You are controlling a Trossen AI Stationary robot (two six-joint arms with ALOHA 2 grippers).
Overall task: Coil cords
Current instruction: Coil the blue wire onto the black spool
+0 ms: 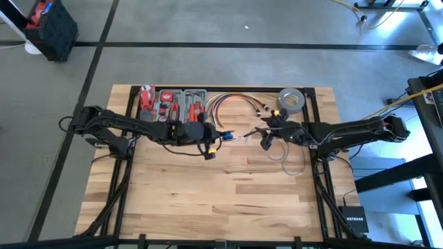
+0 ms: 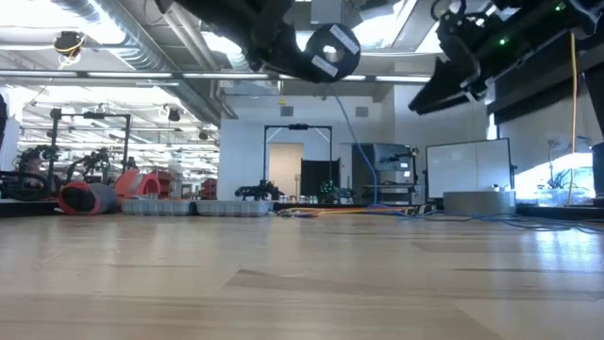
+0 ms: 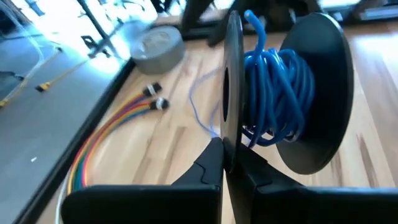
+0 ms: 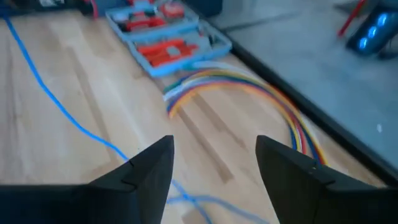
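Risk: thin blue wire (image 4: pixel 56 99) trails slack; right claw (image 4: pixel 214 168) gapes empty, left claw (image 3: pixel 225 165) pinches black plastic spool (image 3: pixel 292 93); loops may slip.

One word can be read: "NETGEAR", in pale letters on the small black box (image 1: pixel 354 221) that sits on the counter's (image 1: pixel 228 180) near right corner in the high view. Nothing else in the four views carries lettering, numbers or signs that can be made out.
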